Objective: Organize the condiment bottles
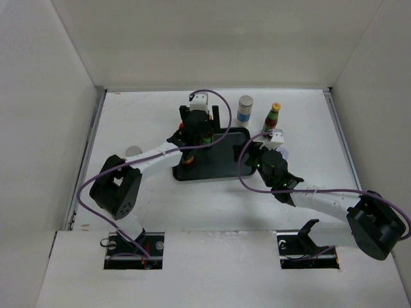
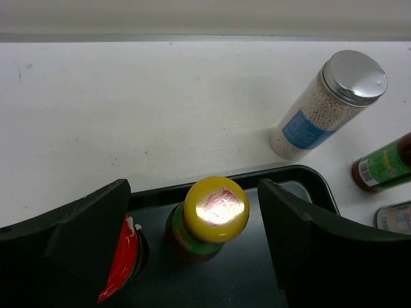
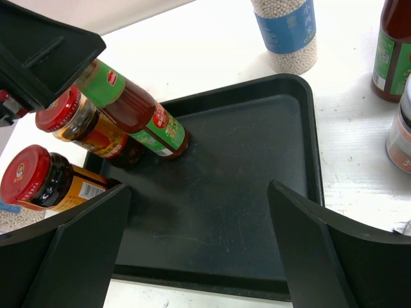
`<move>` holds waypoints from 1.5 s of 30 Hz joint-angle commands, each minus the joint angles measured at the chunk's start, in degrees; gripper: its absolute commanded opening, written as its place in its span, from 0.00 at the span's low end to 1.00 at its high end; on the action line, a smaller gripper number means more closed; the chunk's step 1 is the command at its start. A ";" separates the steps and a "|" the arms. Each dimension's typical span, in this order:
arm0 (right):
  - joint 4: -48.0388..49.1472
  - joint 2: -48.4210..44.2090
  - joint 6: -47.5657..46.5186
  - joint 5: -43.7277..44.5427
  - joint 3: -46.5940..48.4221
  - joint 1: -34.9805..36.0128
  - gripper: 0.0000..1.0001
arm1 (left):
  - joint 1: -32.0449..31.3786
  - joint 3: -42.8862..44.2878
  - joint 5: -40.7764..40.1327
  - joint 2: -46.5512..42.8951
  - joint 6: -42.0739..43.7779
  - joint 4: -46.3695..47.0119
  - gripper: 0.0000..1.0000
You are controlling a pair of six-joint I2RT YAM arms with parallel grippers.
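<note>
A slim yellow-capped bottle (image 2: 215, 215) stands in the back left of the black tray (image 1: 218, 168). My left gripper (image 2: 192, 189) is open, with a finger on each side of the bottle and gaps to both; it also shows in the top view (image 1: 198, 128). A red-lidded jar (image 2: 125, 256) stands by its left finger. In the right wrist view, two red-lidded jars (image 3: 61, 109) (image 3: 29, 173) stand beside the bottle (image 3: 138, 112). My right gripper (image 3: 198, 189) is open and empty over the tray's right part (image 1: 252, 154).
On the table behind the tray stand a white grey-topped cylinder (image 1: 245, 109) and a second slim bottle (image 1: 272, 115). A pale-lidded jar (image 3: 401, 131) stands right of the tray. Another pale lid (image 1: 133, 151) shows by the left arm. White walls enclose the table.
</note>
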 commanded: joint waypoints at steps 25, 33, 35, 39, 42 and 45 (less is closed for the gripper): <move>2.02 1.35 0.63 -1.06 1.28 -0.37 0.96 | 9.62 -18.68 -25.30 -42.84 -18.34 -40.90 0.99; 1.50 0.56 0.46 -1.51 1.37 -0.11 0.97 | 17.19 -23.68 -20.18 -42.15 -18.44 -38.03 0.99; 1.58 0.21 0.45 -1.33 1.11 -0.19 0.98 | 18.15 -25.35 -20.54 -41.10 -18.62 -35.66 0.99; 1.58 0.38 0.55 -1.68 1.37 -0.11 0.98 | 18.34 -26.68 -19.58 -38.38 -18.36 -29.60 0.97; 1.67 1.35 0.89 -1.94 1.46 -0.10 0.98 | 18.60 -26.07 -19.40 -35.39 -18.27 -27.21 0.95; 1.32 1.00 0.55 -2.12 1.72 -0.10 0.98 | 18.95 -25.97 -19.93 -33.10 -18.10 -24.93 0.85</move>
